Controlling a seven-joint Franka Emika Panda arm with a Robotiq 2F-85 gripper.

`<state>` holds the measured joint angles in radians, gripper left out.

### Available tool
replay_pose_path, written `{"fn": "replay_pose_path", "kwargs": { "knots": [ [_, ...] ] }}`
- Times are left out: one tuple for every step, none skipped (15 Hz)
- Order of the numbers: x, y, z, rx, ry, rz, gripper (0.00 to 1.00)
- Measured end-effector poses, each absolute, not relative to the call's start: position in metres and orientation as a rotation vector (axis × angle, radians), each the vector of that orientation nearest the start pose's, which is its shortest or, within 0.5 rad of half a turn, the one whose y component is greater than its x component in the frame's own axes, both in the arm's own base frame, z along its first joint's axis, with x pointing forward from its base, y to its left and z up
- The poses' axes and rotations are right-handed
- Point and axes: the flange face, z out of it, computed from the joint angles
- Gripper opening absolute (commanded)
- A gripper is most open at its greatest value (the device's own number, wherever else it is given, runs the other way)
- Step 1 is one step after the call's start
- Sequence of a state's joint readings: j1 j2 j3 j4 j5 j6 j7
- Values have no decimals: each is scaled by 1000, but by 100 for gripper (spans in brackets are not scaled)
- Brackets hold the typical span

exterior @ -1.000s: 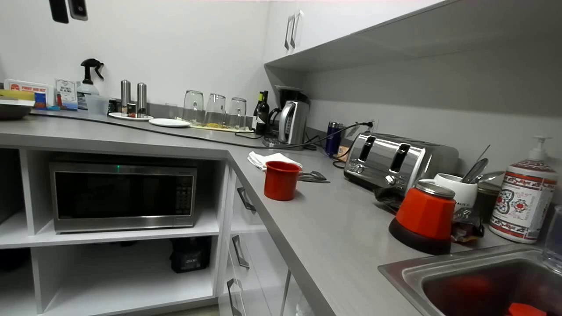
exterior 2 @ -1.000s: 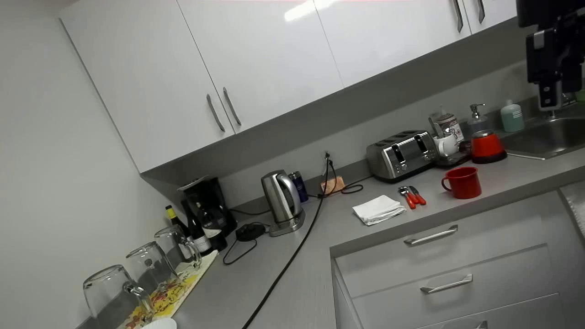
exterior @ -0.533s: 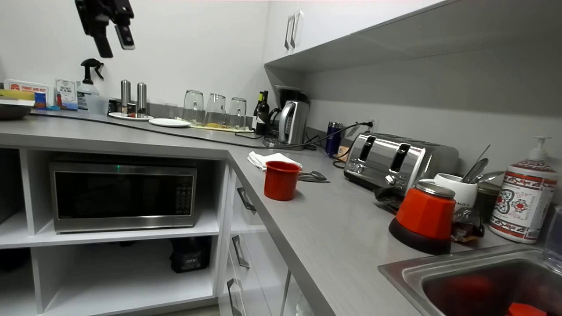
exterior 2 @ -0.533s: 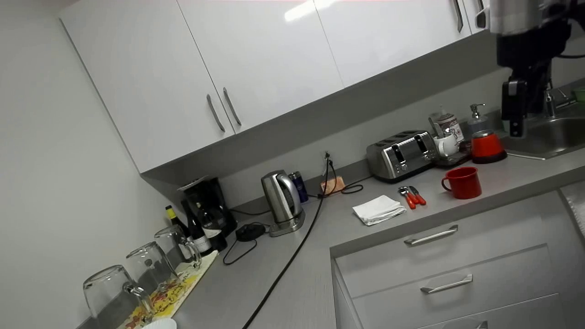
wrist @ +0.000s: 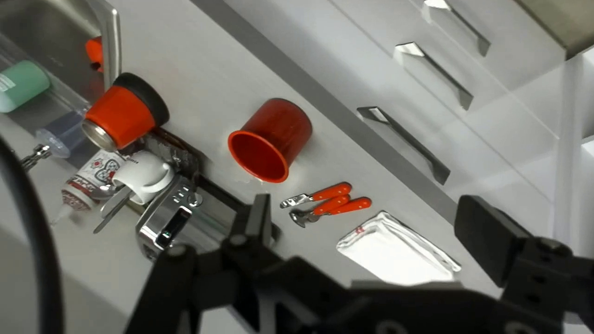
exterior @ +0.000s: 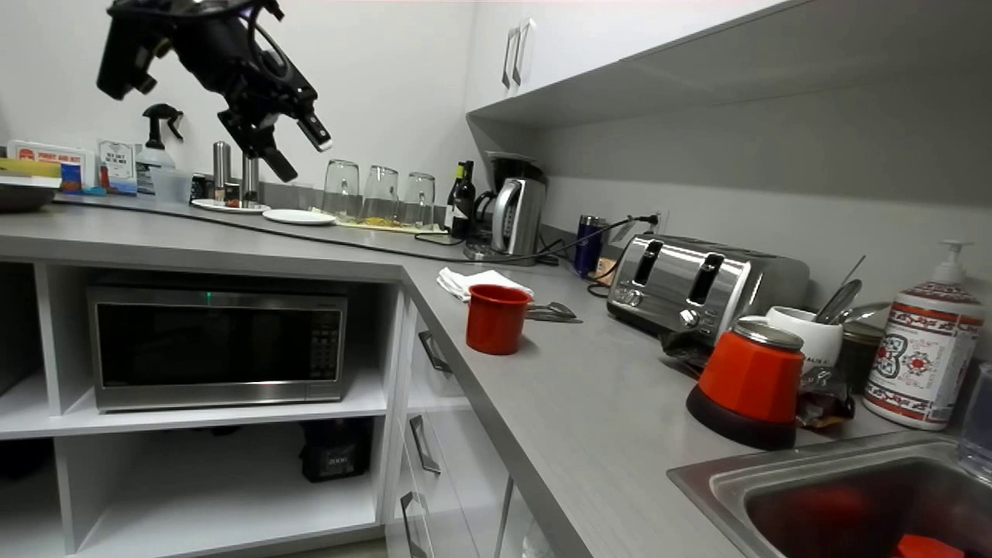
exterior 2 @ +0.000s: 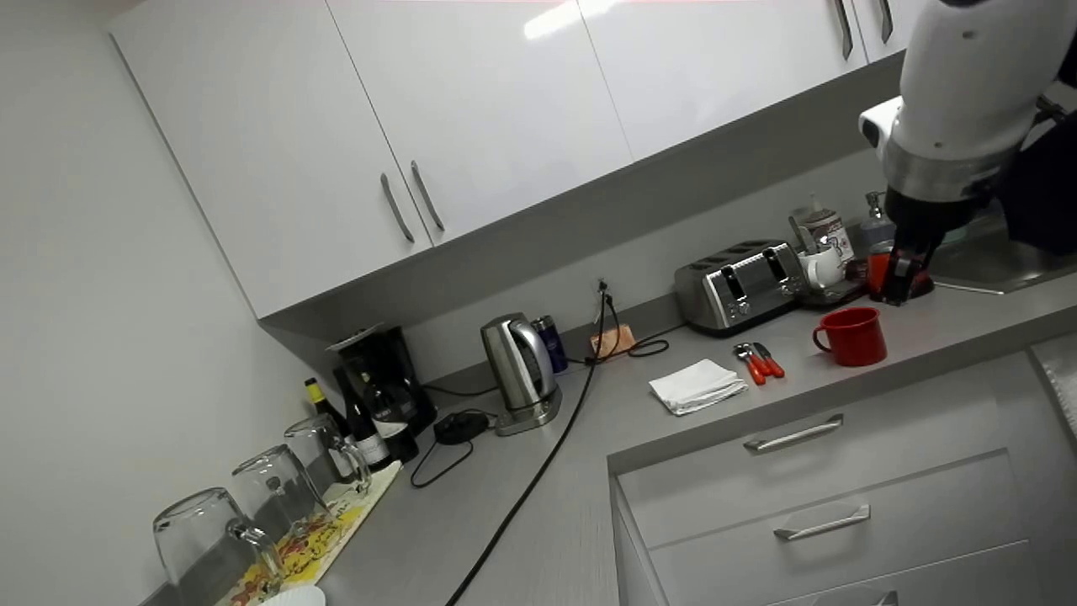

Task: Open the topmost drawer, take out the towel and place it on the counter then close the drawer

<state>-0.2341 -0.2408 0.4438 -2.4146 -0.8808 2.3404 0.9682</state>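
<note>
My gripper [exterior: 305, 159] is open and empty, in the air above the counter [exterior: 573, 395]. In the wrist view its fingers [wrist: 365, 204] stand wide apart. The topmost drawer [exterior 2: 892, 438] is shut, with a silver bar handle [exterior 2: 793, 433]; its front also shows in the wrist view [wrist: 343, 55]. The drawer's inside is hidden. A folded white cloth [exterior 2: 697, 387] with a small red mark lies on the counter near the drawer's edge. It also shows in the wrist view [wrist: 394, 255], beyond the fingers. I cannot tell whether this is the towel.
A red cup [wrist: 278, 134] and red-handled cutlery [wrist: 332, 202] lie near the cloth. A toaster [exterior 2: 740, 286], kettle [exterior 2: 522, 370] and orange-red container [exterior: 748, 387] stand behind. A black cable [exterior 2: 538, 471] crosses the counter. The sink [exterior: 697, 480] is beyond the cup.
My gripper has come down, moving right in an exterior view and left in another, and more of the arm shows. The cloth, cup and drawers have not moved.
</note>
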Motion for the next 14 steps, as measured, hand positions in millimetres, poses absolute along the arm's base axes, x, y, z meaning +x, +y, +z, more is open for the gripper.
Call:
{"fn": "replay_pose_path", "kwargs": {
  "knots": [
    [472, 85, 402, 2431, -206, 675, 100],
    [475, 80, 391, 2398, -218, 675, 100],
    [477, 75, 380, 2379, -246, 651, 100],
    [479, 72, 371, 2375, -273, 615, 100],
    [482, 71, 367, 2373, -284, 593, 100],
    [485, 72, 365, 2372, -290, 586, 100],
    [486, 73, 365, 2371, -292, 585, 100],
    [487, 74, 366, 2371, -293, 586, 100],
    [487, 74, 366, 2372, -293, 587, 100],
    [487, 73, 365, 2373, -289, 585, 100],
    [486, 74, 364, 2368, -278, 584, 100],
    [486, 75, 361, 2355, -258, 578, 100],
    [485, 76, 354, 2332, -230, 565, 100],
    [486, 78, 346, 2302, -202, 552, 100]
  ]
}}
